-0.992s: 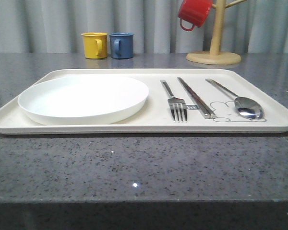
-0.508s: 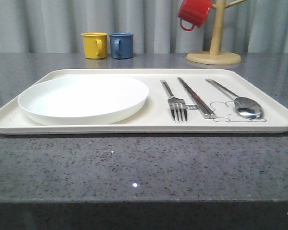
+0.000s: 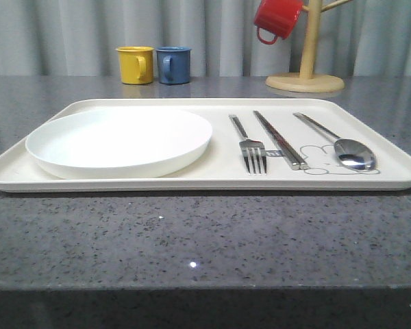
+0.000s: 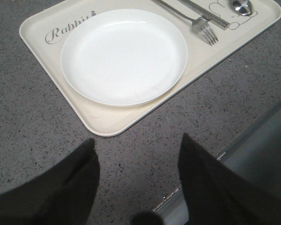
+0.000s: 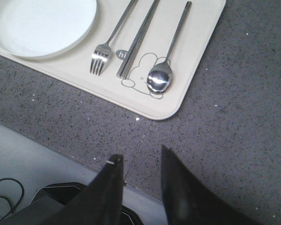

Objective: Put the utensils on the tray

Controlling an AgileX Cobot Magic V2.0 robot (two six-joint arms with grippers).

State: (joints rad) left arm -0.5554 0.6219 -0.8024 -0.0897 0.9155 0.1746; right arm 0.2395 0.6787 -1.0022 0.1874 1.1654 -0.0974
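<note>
The cream tray [image 3: 123, 185] lies across the middle of the grey table. On its right half, side by side, rest a fork [image 3: 250, 144], a pair of chopsticks [image 3: 279, 139] and a spoon [image 3: 342, 145], the spoon's bowl over the rabbit drawing. The same tray [image 5: 196, 61] carries the fork [image 5: 105, 47], chopsticks [image 5: 138, 40] and spoon [image 5: 166, 65] in the right wrist view. My left gripper [image 4: 136, 140] hangs open over bare table near the tray's [image 4: 37, 51] corner. Near the table's front edge my right gripper [image 5: 140, 152] is open and holds nothing.
A round white plate [image 3: 120, 140] fills the tray's left half. At the back stand a yellow mug [image 3: 135, 64] and a blue mug [image 3: 173, 64]. A wooden mug tree [image 3: 305, 62] at the back right holds a red mug [image 3: 277, 18].
</note>
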